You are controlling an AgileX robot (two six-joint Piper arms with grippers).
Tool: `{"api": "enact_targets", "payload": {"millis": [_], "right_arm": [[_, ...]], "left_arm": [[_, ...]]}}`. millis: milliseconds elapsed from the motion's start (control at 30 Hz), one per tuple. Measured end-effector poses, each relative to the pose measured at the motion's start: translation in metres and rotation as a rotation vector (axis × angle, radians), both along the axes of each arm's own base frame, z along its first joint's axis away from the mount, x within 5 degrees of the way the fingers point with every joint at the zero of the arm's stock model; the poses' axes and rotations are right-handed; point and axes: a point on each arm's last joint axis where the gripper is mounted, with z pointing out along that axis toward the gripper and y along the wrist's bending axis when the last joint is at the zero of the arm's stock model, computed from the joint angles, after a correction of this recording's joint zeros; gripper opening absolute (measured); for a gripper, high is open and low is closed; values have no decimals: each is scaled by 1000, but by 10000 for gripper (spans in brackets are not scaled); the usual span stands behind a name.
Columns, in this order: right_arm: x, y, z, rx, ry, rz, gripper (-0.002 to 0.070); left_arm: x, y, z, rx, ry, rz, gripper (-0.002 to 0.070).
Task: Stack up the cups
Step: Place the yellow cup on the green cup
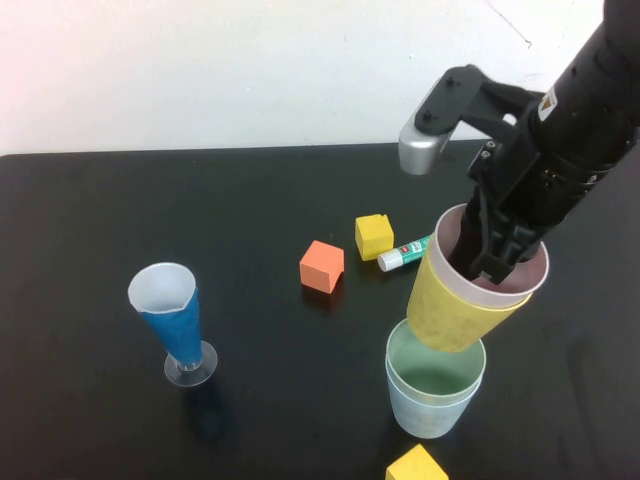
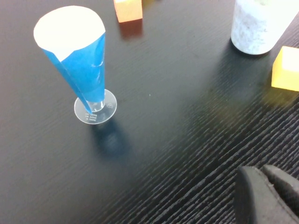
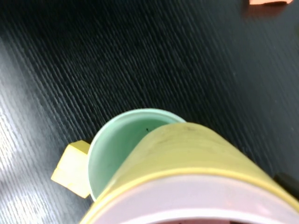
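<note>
The yellow cup (image 1: 450, 310) has the pink cup (image 1: 535, 282) nested inside it. My right gripper (image 1: 490, 262) is shut on their rim wall, with one finger inside the pink cup. The pair hangs tilted just above the green cup (image 1: 435, 372), which sits inside the light blue cup (image 1: 428, 415) on the table. In the right wrist view the yellow cup (image 3: 187, 154) partly covers the green cup's (image 3: 117, 144) mouth. My left gripper (image 2: 262, 171) is shut and empty, well above the table, far from the light blue cup (image 2: 257, 28).
A blue-and-white cone glass (image 1: 172, 320) stands at the left on a clear foot. An orange block (image 1: 322, 266), a yellow block (image 1: 373, 236) and a glue stick (image 1: 405, 254) lie mid-table. Another yellow block (image 1: 417, 465) sits by the front edge, beside the stacked cups.
</note>
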Motion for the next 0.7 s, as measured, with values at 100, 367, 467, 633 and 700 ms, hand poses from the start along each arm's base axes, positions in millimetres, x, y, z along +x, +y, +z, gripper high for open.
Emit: {"api": "enact_targets", "payload": {"millis": [100,367,467,633,700], "right_arm": [[-2,4,-1,0,-1,20,82],[-14,24,-3,-20,-15,105,82],[-11,25,-9,-33,-6,106,82],[-5,26,-18,-70,6,87,101],[-5,25,-19,-79,4,83,111]], "left_arm": [[0,0,0,-2,2,-2,1],[0,0,0,-5,2,-3,0],[0,-1,0,-8,5,-5,0],[-1,-1,0,-14,14,-8,0],[-2,-1,-1,-17,24,-10,0]]}}
